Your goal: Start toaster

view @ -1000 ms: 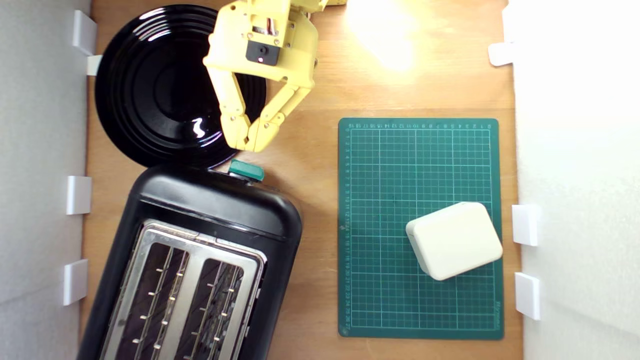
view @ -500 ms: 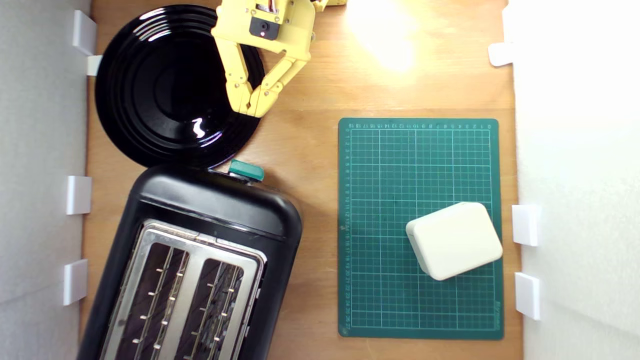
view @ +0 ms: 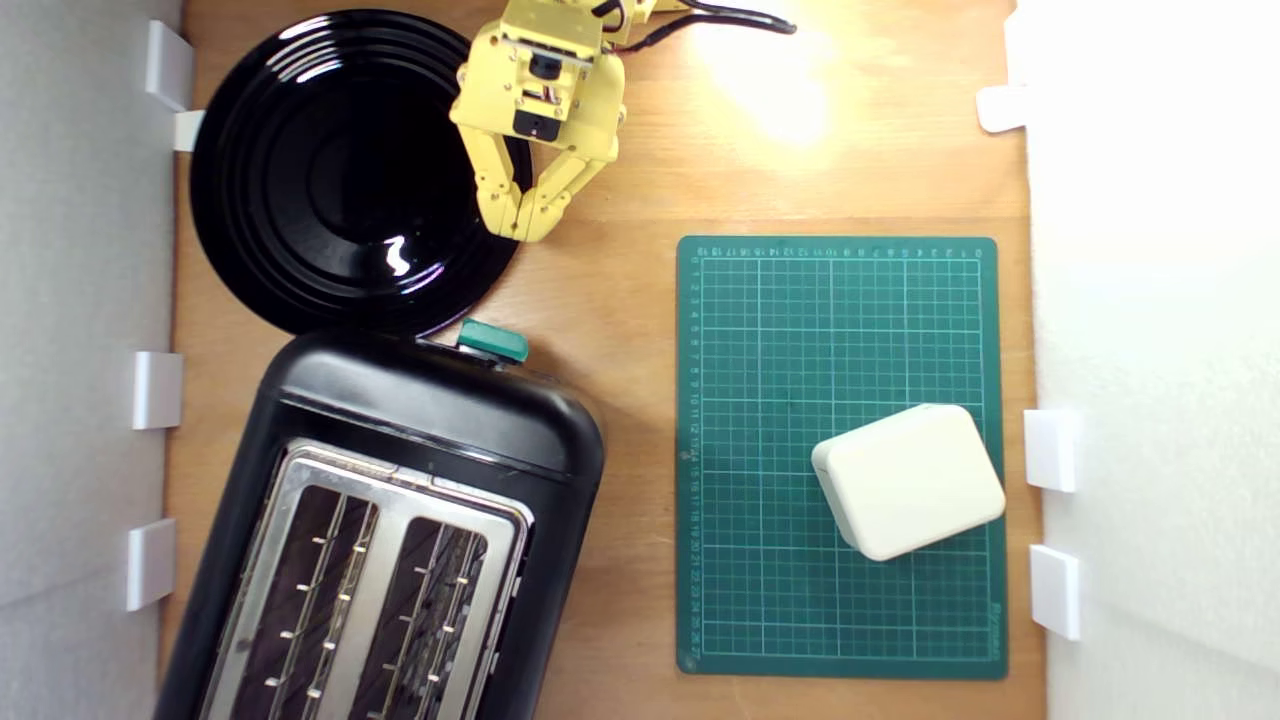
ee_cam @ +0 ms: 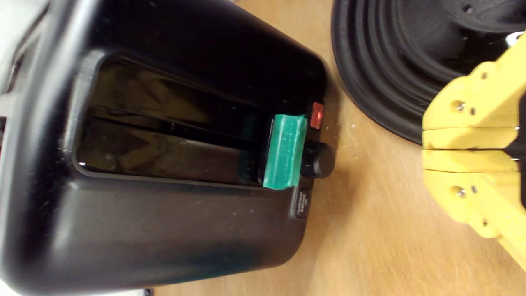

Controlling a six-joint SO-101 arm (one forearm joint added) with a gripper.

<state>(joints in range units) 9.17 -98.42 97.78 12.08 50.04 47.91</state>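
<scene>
The glossy black toaster (view: 400, 500) with a silver two-slot top fills the exterior view's lower left. Its teal-green lever knob (view: 492, 341) sticks out of the end face toward my gripper. In the wrist view the toaster (ee_cam: 144, 226) shows that end face, with the green lever (ee_cam: 283, 151) at the low end of its slot, beside a lit red button (ee_cam: 317, 115) and a black dial (ee_cam: 318, 159). My yellow gripper (view: 524, 226) is shut with nothing in it, well clear of the lever, at the black plate's edge. Its fingertips (ee_cam: 427, 149) are pressed together.
A round black plate (view: 340, 170) lies by the toaster's lever end, under my gripper's side. A green cutting mat (view: 780, 350) with a cream box (view: 908, 480) on it lies at the exterior view's right. White walls with clips line both sides.
My gripper has pulled back from just above the green lever toward the top of the exterior view, then dropped lower and shifted slightly right. It stays shut.
</scene>
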